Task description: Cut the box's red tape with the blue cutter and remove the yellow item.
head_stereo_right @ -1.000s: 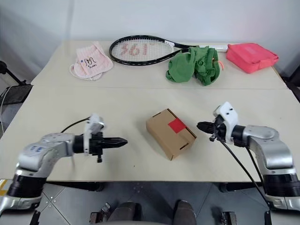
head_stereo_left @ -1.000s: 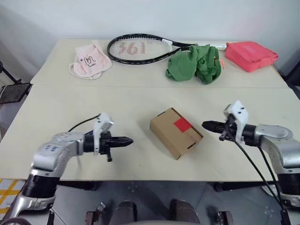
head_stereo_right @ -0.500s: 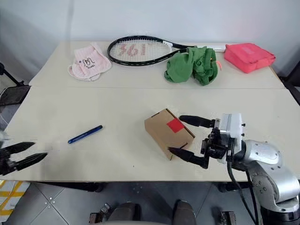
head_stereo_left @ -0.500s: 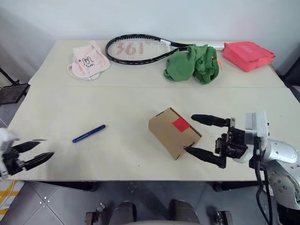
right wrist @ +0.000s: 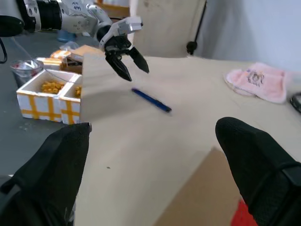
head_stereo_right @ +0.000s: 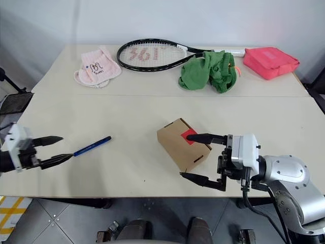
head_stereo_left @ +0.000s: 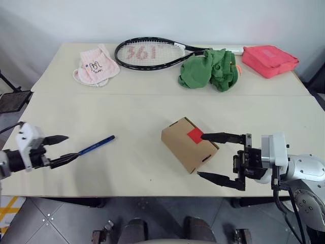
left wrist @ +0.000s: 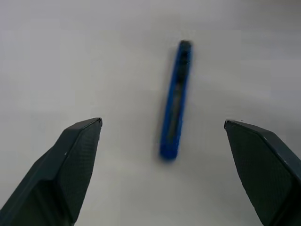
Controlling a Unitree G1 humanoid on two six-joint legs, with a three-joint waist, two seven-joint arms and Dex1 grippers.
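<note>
Lab-like test room, bare white wall (head_stereo_left: 203, 20), pale tables (head_stereo_left: 127, 107), tiled floor (head_stereo_left: 61, 223)

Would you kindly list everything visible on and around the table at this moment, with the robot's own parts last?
box: one, brown, table centre
red tape: one patch, on the box top
blue cutter: one, lying left of the box
tennis racket: one, black, far edge
pink cloth: one, far left
green cloth: one, far, right of centre
red-pink pouch: one, far right
table: one, beige
left gripper: open, by the cutter's near end
right gripper: open, beside the box
</note>
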